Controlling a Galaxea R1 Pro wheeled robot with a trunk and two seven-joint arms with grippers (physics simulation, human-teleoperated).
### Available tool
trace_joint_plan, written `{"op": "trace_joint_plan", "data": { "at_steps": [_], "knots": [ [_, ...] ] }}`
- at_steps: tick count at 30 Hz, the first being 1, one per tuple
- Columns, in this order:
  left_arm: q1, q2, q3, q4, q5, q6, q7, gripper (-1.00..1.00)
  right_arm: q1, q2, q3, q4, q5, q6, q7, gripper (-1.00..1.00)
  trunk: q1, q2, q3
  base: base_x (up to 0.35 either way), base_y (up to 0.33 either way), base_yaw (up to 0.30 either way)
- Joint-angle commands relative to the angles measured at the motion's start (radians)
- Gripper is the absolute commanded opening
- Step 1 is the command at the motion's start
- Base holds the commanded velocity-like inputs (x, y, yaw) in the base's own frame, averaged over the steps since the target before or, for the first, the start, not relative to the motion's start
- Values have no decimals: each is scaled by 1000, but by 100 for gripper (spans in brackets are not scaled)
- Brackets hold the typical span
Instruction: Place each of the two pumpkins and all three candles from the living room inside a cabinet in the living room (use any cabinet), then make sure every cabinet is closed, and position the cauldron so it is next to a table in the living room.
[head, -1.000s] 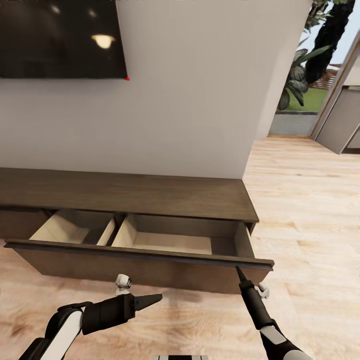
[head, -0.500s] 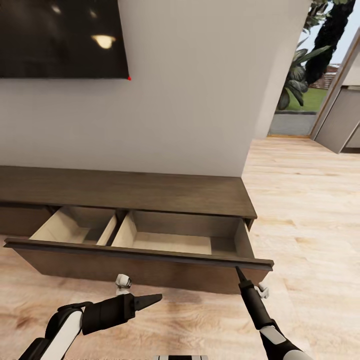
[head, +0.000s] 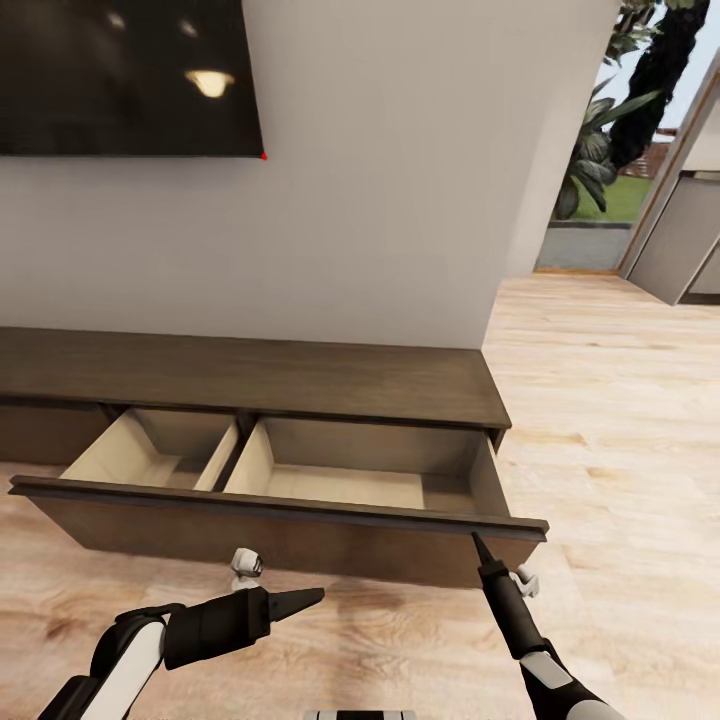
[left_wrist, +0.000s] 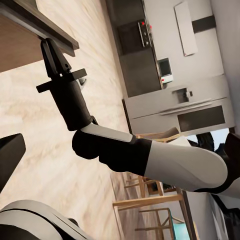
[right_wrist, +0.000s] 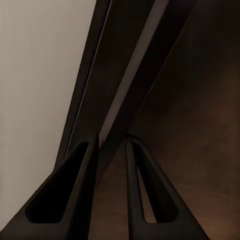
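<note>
The long dark-brown cabinet (head: 300, 375) stands against the pale wall, below the lower corner of a black television (head: 120, 75). Its wide drawer (head: 280, 525) is pulled out over the wooden floor (head: 620, 420), and a divider (head: 232, 455) splits the pale beige inside into two compartments. Both compartments look bare as far as the front panel lets me see.

The right gripper (head: 477, 545) reaches up from below with its tip at the top lip of the drawer front, close to the drawer's right end. In the right wrist view its two dark fingers (right_wrist: 75, 195) stand close together with a narrow gap between them, and the dark edge of the drawer front (right_wrist: 125, 100) runs up from that gap; I cannot tell whether they are actually pinching the lip or just resting at it.

The left gripper (head: 300, 600) hangs low in front of the drawer, pointing sideways towards the right arm, apart from the wood. Its fingers look pressed together into a single point, holding nothing.

The left wrist view looks across at the right arm (left_wrist: 150, 160) and its gripper (left_wrist: 52, 52) at the drawer's edge, with grey kitchen cupboards (left_wrist: 165, 75) and wooden chairs (left_wrist: 150, 205) far behind. To the right of the wall, a doorway shows green plants (head: 620, 110) outside.
</note>
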Motion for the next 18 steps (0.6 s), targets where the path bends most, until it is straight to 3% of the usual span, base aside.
{"op": "trace_joint_plan", "data": {
  "at_steps": [1,4,5,14,18],
  "knots": [
    [0,1,-1,0,4,5,0,100,0,-1,-28,1,-14,3,7,-100,0,0,-1,-21,0,0],
    [0,1,-1,0,4,5,0,100,0,-1,-28,1,-14,3,7,-100,0,0,-1,-9,0,0],
    [0,1,-1,0,4,5,0,100,0,-1,-27,1,-14,3,7,100,0,0,-1,-3,0,0],
    [0,1,-1,-1,4,5,0,100,0,-1,-27,2,-14,3,6,100,0,0,-1,-9,0,0],
    [0,1,-1,0,4,5,0,100,0,-1,-27,2,-14,3,6,100,0,0,-1,-204,0,0]
  ]
}}
